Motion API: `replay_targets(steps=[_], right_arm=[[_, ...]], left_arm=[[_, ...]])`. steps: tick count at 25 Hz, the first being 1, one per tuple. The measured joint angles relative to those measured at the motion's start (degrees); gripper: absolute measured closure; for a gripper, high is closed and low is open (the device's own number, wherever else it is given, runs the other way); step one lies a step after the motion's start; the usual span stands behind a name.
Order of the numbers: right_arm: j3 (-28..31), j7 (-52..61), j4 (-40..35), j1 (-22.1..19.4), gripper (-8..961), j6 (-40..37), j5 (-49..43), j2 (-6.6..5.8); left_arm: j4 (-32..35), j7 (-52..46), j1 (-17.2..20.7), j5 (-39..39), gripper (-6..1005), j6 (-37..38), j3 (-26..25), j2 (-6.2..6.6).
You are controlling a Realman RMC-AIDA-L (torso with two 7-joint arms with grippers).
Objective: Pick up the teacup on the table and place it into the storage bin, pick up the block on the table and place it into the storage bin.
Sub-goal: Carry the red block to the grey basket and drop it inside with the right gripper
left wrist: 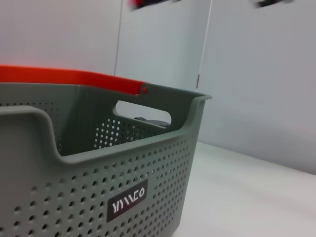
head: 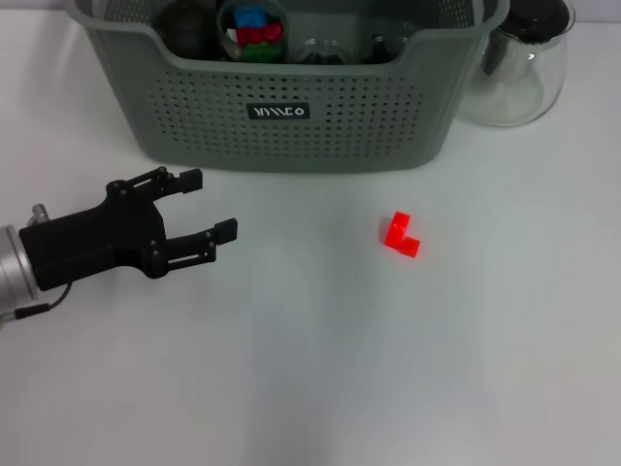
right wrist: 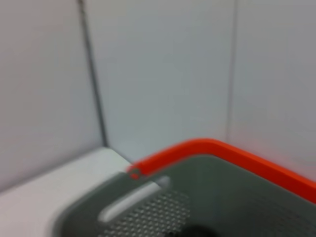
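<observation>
The grey-green storage bin [head: 369,107] stands at the back of the white table, its black label facing me. A red L-shaped block [head: 400,234] lies on the table in front of the bin, right of centre. My left gripper [head: 212,204] hovers open and empty at the left, well apart from the block, fingers pointing rightward across the table. The left wrist view shows the storage bin [left wrist: 148,163] close up. The right wrist view looks down on the storage bin [right wrist: 222,197] rim. I cannot pick out the teacup. The right gripper is out of view.
A clear glass pitcher [head: 519,68] with a dark lid stands right of the bin. Inside the bin sit a dark round item [head: 184,24] and a clear cup of coloured bricks [head: 254,29]. An orange handle [left wrist: 74,76] runs along the bin's rim.
</observation>
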Motion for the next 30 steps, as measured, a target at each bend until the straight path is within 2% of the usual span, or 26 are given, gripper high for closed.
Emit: replay_targets(steps=[4, 8, 11, 14, 17, 29, 30], right_arm=[[0.58, 1.15, 21.05, 13.18, 738, 11.30, -8.93, -0.01], [0.30, 3.77, 36.58, 22.18, 739, 20.53, -13.64, -0.02], [0.13, 5.19, 44.84, 27.03, 739, 23.72, -15.12, 0.15], [0.08, 5.26, 48.72, 28.70, 739, 25.40, -15.30, 0.41], [0.03, 5.08, 49.49, 28.38, 739, 26.21, -15.07, 0.53], [0.04, 1.56, 48.46, 26.68, 739, 28.02, -11.00, 0.60], [0.05, 1.51, 47.10, 26.01, 702, 27.62, -10.37, 0.59]], left_arm=[[-0.54, 0.03, -0.07, -0.19, 175, 0.02, -0.03, -0.09], [-0.73, -0.06, -0.15, -0.33, 175, 0.00, -0.03, -0.13], [-0.75, -0.19, -0.20, -0.35, 175, 0.00, -0.03, -0.19], [-0.75, -0.23, -0.08, -0.35, 175, 0.04, -0.05, -0.21], [-0.75, -0.23, 0.15, -0.35, 175, 0.11, -0.03, -0.20], [-0.75, -0.29, 0.77, -0.35, 175, 0.60, -0.22, -0.28], [-0.75, -0.29, 0.83, -0.35, 175, 0.72, -0.37, -0.28]])
